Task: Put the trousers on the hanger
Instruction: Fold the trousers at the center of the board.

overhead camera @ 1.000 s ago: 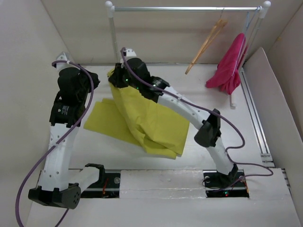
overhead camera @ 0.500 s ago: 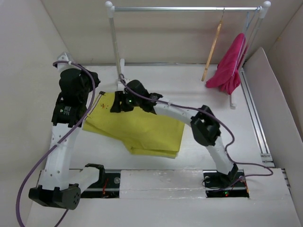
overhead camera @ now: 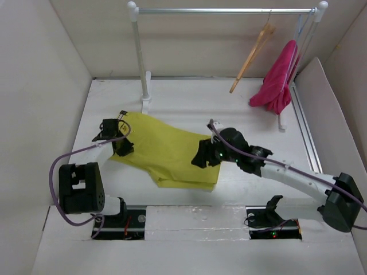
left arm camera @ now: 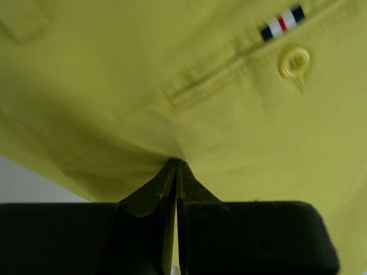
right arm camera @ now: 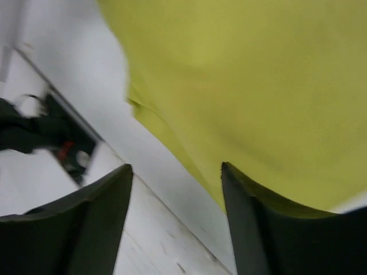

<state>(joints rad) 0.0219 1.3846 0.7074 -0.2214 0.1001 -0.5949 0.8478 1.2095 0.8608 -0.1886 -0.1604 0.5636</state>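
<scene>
The yellow-green trousers (overhead camera: pixel 166 150) lie spread on the white table. My left gripper (overhead camera: pixel 121 146) is low at their left edge, shut and resting against the cloth. In the left wrist view the closed tips (left arm camera: pixel 176 164) touch the trousers (left arm camera: pixel 189 69) below a button and a striped trim band. My right gripper (overhead camera: pixel 200 157) is open over the trousers' right edge. The right wrist view shows its spread fingers (right arm camera: pixel 175 172) above the hem (right arm camera: pixel 258 86) and bare table. The tan wooden hanger (overhead camera: pixel 250 52) hangs tilted from the rail, far from both grippers.
The white-and-silver clothes rail (overhead camera: pixel 223 10) spans the back, its left post (overhead camera: pixel 140 63) just behind the trousers. A magenta-pink garment (overhead camera: pixel 278 77) hangs at its right end. Cardboard walls enclose the table on the left, back and right.
The right gripper has let go of the trousers' top and swung to their right edge. The left arm has dropped low, already shut, onto the left edge. The trousers now lie flat.
</scene>
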